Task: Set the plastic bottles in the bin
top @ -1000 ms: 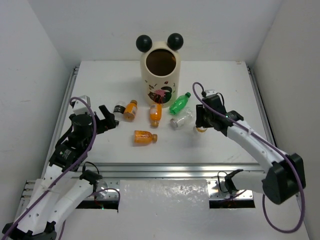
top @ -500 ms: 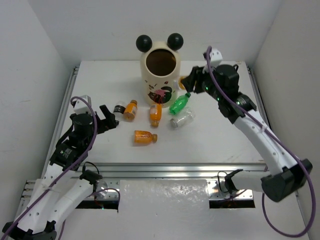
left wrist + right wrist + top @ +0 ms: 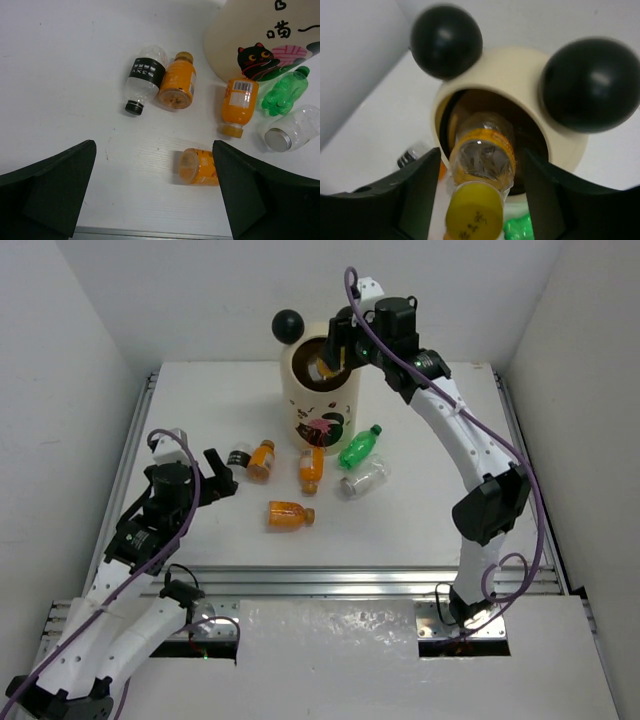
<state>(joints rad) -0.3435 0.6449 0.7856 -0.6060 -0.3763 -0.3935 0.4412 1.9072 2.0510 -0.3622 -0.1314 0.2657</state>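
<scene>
- Over the mouth of the bin point(image 3: 322, 405), the right gripper point(image 3: 333, 348) reaches in from the right with its jaws nearly level, pointing only slightly down at the opening; in the top view it hides one of the bin's ears.
- Between those jaws is the yellow-capped bottle point(image 3: 482, 159), pale with an orange label band; its base is inside the bin's rim and its cap is towards the wrist camera; a sliver of gap shows on either side, so the claw stands a little wider than the bottle and is not clamping it.
- On the rim, both black ball ears point(image 3: 446, 40) show in the right wrist view.
- At the left of the white table point(image 3: 440, 530), the left gripper point(image 3: 220, 475) is spread wide and holds nothing; it faces the loose bottles.
- Just beyond it lie the black-labelled clear bottle point(image 3: 145, 77) and the first orange bottle point(image 3: 177, 87), side by side and touching.
- At the bin's foot lies the barcoded orange bottle point(image 3: 239, 102), cap towards the arms; the green bottle point(image 3: 285, 92) is just beside it, also close against the bin.
- On the near side of the green one lies the silver-capped clear bottle point(image 3: 292, 131), just beside it.
- Nearest the arms' bases, the lone orange bottle point(image 3: 197, 166) lies on its side, apart from the rest.
</scene>
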